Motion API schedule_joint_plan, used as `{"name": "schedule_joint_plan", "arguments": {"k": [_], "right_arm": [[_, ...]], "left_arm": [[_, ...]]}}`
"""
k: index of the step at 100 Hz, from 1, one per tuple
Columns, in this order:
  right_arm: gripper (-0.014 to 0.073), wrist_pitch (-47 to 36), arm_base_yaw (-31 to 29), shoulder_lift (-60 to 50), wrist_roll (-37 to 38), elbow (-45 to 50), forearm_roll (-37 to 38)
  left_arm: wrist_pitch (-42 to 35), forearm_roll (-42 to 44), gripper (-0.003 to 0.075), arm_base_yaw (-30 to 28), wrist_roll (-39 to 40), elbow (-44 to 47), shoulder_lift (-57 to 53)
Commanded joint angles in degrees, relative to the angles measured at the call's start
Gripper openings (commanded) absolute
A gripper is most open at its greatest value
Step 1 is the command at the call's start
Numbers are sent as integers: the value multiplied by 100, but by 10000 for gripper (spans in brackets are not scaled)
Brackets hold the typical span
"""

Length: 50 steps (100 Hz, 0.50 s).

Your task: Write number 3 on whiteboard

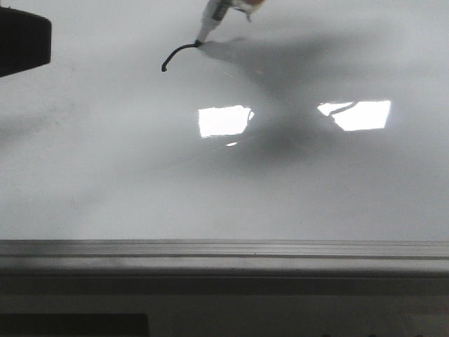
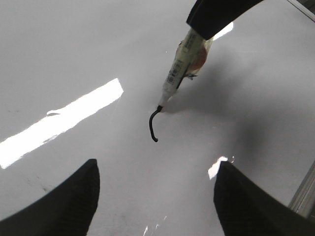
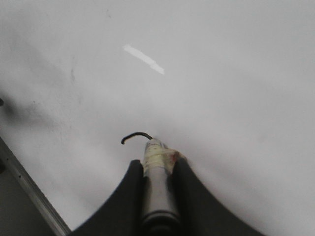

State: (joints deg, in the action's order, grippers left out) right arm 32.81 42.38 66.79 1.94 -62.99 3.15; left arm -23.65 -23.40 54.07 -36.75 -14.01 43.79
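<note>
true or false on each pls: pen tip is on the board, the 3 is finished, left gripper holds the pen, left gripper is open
1. The marker tip touches the whiteboard. True.
2. The number 3 is finished. False: only a short curved stroke is drawn.
3. The left gripper holds the marker. False: the right gripper clamps it.
4. The left gripper is open. True: its fingers stand apart with nothing between them.

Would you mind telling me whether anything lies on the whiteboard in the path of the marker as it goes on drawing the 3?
Nothing visible does. The marker, held in the right claw, has its tip at the end of a short curved stroke. The whiteboard around it shows only light reflections and shadows.
</note>
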Motion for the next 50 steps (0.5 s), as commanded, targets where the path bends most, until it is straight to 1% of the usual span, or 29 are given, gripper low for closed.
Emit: {"name": "schedule_joint_plan", "arguments": {"k": [1, 18, 29, 50], "right_arm": [[-64, 3, -8, -203, -54, 41, 36], [-64, -185, 352, 49, -54, 403, -90], [-64, -145, 337, 46, 57, 403, -67], [-64, 128, 241, -435, 244, 585, -23]], "left_arm": [[-480, 9, 461, 36, 3, -155, -29], [-673, 9, 461, 36, 3, -155, -29], [-741, 9, 461, 36, 3, -155, -29], [-730, 9, 461, 36, 3, -155, -29]]}}
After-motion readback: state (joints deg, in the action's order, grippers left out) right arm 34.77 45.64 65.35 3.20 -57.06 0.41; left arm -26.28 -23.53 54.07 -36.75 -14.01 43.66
